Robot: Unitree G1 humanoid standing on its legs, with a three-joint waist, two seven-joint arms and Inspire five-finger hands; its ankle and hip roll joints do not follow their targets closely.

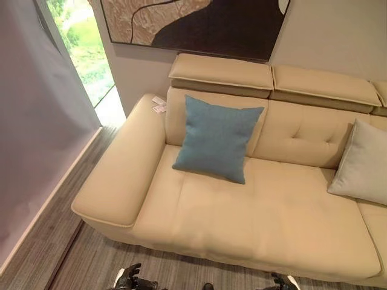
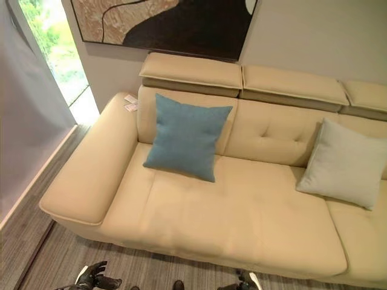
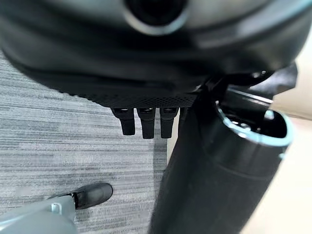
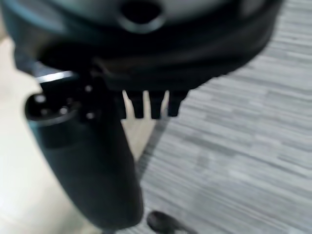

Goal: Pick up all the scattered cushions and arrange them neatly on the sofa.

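Two cushions upright against sofa point(image 2: 242, 229) backrest, blue cushion point(image 2: 184, 136) left, grey cushion point(image 2: 344, 163) right, bare seat between; left hand point(image 1: 128, 278) and right hand point(image 1: 281, 281) relaxed, empty.

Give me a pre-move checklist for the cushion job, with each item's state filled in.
1. Blue cushion on the sofa, leaning upright on the backrest: ok.
2. Grey cushion on the seat against the backrest: ok.
3. Left hand low by the sofa front, holding nothing, fingers relaxed: ok.
4. Right hand holding nothing: ok.
5. No cushion on the visible carpet: ok.
6. Cushions elsewhere in the room: cannot tell.
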